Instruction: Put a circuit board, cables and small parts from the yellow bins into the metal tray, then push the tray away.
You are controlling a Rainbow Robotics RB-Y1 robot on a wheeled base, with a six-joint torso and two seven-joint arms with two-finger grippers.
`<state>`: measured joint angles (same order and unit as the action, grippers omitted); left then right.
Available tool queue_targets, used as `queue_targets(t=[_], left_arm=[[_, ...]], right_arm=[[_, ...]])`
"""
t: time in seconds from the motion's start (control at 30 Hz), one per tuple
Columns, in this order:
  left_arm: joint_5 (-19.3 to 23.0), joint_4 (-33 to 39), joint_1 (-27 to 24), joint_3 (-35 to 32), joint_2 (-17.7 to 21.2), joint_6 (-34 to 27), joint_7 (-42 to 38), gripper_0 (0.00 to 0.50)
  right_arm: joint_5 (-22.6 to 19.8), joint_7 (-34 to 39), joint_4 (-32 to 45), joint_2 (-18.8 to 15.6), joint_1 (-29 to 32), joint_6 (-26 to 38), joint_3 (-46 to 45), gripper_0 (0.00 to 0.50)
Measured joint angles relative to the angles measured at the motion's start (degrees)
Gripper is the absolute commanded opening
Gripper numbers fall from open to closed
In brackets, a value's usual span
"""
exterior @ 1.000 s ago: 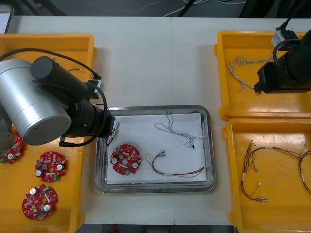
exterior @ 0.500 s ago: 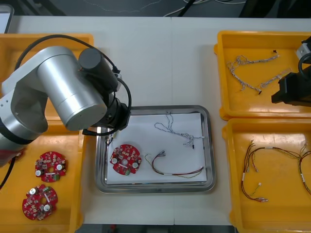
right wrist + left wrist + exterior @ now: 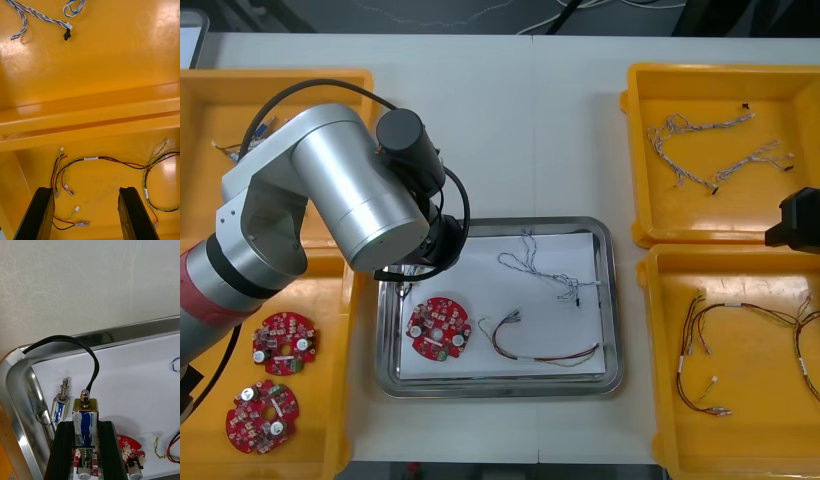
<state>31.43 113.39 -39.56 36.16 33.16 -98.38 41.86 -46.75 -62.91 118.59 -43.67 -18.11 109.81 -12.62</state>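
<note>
Front view: metal tray (image 3: 498,226) holds a circuit board (image 3: 439,327) and cables (image 3: 542,353); small parts come next.
Left wrist view: left gripper (image 3: 85,429) fingers clamp a small metal part (image 3: 85,414) above the tray's corner. You'd lower, then release.
Right wrist view: right gripper (image 3: 86,210) fingers spread, empty, over red and yellow cables (image 3: 101,160).

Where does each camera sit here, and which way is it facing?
Front view: above the arms, looking steeply down at the table; left arm over the metal tray, right arm at the right edge.
Left wrist view: on the left wrist, facing the tray's corner; left gripper shut on a small metal part.
Right wrist view: on the right wrist, facing a yellow bin of red and yellow cables; right gripper open.
Front and left wrist views share the tray and circuit board.
</note>
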Motion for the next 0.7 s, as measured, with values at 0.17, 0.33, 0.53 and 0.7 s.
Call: queue_targets(t=[0.17, 0.33, 0.53, 0.7], left_arm=[[-1.2, 0.0, 0.0, 2.9, 0.0, 0.0, 0.0, 0.0], [-1.3, -0.1, 0.0, 4.9, 0.0, 0.5, -1.0, 0.0], [-1.4, -1.3, 0.0, 5.2, 0.0, 4.1, -5.6, 0.0], [-1.6, -2.6, 0.0, 5.7, 0.0, 6.6, -7.0, 0.0]], right_arm=[[0.1, 0.0, 1.0, 0.0, 1.7, 0.0, -0.9, 0.494], [0.6, 0.0, 1.2, 0.0, 2.4, 0.0, -1.3, 0.495], [0.7, 0.0, 1.5, 0.0, 2.4, 0.0, -1.3, 0.493], [0.7, 0.0, 2.2, 0.0, 2.7, 0.0, -1.3, 0.493]])
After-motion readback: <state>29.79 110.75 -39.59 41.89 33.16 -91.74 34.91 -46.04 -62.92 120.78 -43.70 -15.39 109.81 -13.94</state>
